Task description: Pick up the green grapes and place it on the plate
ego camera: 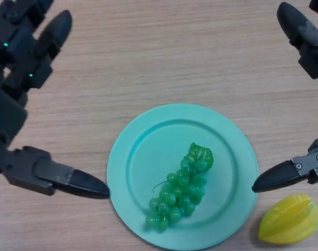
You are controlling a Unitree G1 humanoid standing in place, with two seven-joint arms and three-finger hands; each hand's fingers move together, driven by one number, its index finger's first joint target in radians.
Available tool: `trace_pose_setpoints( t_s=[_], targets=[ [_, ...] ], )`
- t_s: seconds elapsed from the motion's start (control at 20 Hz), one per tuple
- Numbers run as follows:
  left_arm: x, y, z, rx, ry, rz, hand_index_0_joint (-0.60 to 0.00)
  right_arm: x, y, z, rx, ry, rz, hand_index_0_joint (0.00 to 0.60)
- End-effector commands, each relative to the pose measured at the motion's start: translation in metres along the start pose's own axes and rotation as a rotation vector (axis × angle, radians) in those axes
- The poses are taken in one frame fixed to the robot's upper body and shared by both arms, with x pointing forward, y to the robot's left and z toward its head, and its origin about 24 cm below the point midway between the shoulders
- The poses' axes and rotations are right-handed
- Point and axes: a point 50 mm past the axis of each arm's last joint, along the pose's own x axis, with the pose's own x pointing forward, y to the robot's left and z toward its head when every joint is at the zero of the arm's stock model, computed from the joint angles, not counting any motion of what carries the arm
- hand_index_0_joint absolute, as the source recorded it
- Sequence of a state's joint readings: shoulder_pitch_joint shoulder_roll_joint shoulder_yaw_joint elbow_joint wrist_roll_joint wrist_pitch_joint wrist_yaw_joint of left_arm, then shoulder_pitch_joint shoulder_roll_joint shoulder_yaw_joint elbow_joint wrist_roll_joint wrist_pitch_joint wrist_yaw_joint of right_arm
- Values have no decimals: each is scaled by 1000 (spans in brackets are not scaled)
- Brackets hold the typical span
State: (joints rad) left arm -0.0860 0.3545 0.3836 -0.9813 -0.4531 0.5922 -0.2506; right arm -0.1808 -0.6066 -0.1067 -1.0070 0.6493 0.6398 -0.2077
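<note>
Left hand (pixel 28 110) and right hand (pixel 310 94) hover w/ fingers spread apart, holding nothing, either side of the plate (pixel 133 146). Green grapes (pixel 180 191) lie inside it, lower centre. Task looks done; best to pull the hands out wide, w/o nudging the rim or the yellow starfruit (pixel 291 218).

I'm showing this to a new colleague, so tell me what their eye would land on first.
First, the bunch of green plastic grapes with its leaf, lying on the round turquoise plate at the centre of the wooden table. Next, the yellow star fruit on the table, right of the plate. The black left hand and black right hand flank the plate, fingers straight, holding nothing.
</note>
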Motion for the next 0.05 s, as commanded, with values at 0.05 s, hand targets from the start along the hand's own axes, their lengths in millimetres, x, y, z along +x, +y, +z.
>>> trace_pose_setpoints(
  t_s=[0.05],
  targets=[
    [-5, 7, 24, 88, -141, 51, 0, -3, -9, 30, -71, -221, -68, 0]
  ],
)
